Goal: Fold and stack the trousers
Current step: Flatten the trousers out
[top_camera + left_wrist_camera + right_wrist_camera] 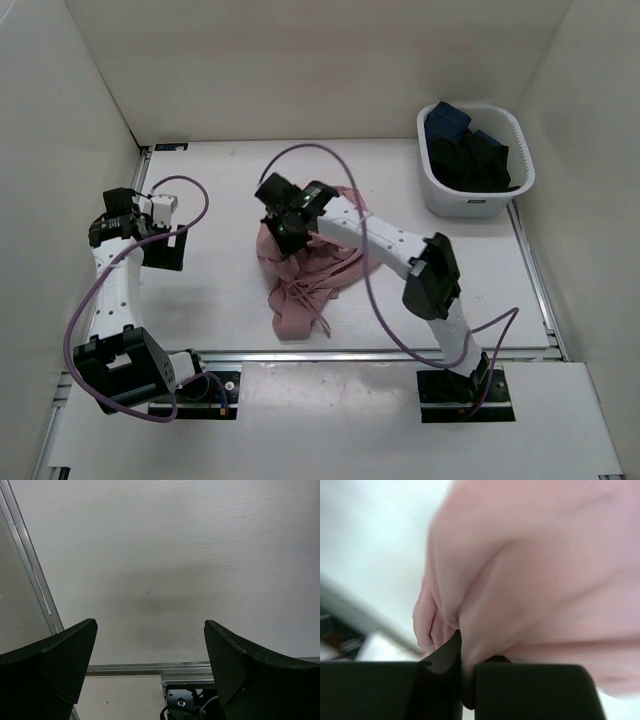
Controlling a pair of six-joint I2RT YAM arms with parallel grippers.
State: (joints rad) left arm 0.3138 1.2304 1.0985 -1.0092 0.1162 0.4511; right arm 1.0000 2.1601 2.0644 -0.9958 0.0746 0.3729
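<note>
The dusty-pink trousers lie crumpled in a heap at the middle of the table. My right gripper is in the air above the heap's upper left edge, shut on a fold of the pink cloth. The right wrist view shows the trousers filling the picture, a pinch of fabric squeezed between the two black fingers. My left gripper hangs over bare table at the far left, well away from the cloth. Its fingers stand wide apart with nothing between them.
A white basket holding dark blue and black garments stands at the back right. White walls enclose the table on three sides. A metal rail runs along the table's near edge, and another along the left side.
</note>
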